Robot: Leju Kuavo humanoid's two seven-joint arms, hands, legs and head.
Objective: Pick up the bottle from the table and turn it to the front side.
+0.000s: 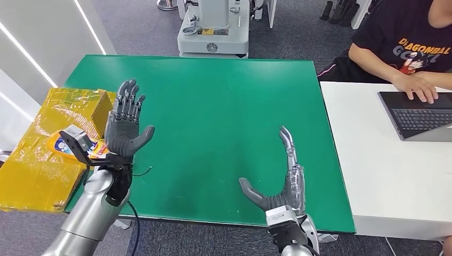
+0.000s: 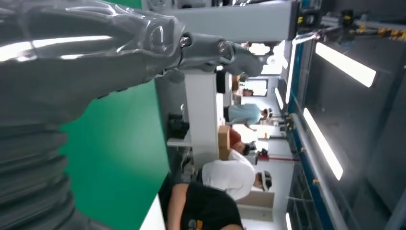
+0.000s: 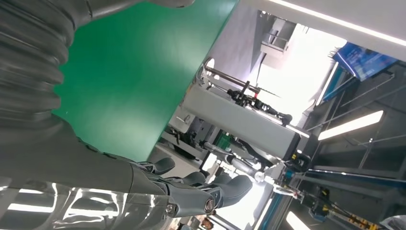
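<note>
Both hands, left hand [image 1: 126, 125] and right hand [image 1: 281, 184], hover released over the desk [image 1: 224, 96]; I reach toward nine o'clock for the bottle [image 1: 64, 145]

The green rectangular table [image 1: 224, 106] fills the frame's centre. At its left edge lies crinkled yellow plastic wrapping [image 1: 37, 160], with a yellow-orange bottle on it. A white table [image 1: 384, 176] adjoins at right, bearing a dark laptop [image 1: 418, 117] at upper right. A grey machine base [image 1: 213, 29] stands top centre.
</note>
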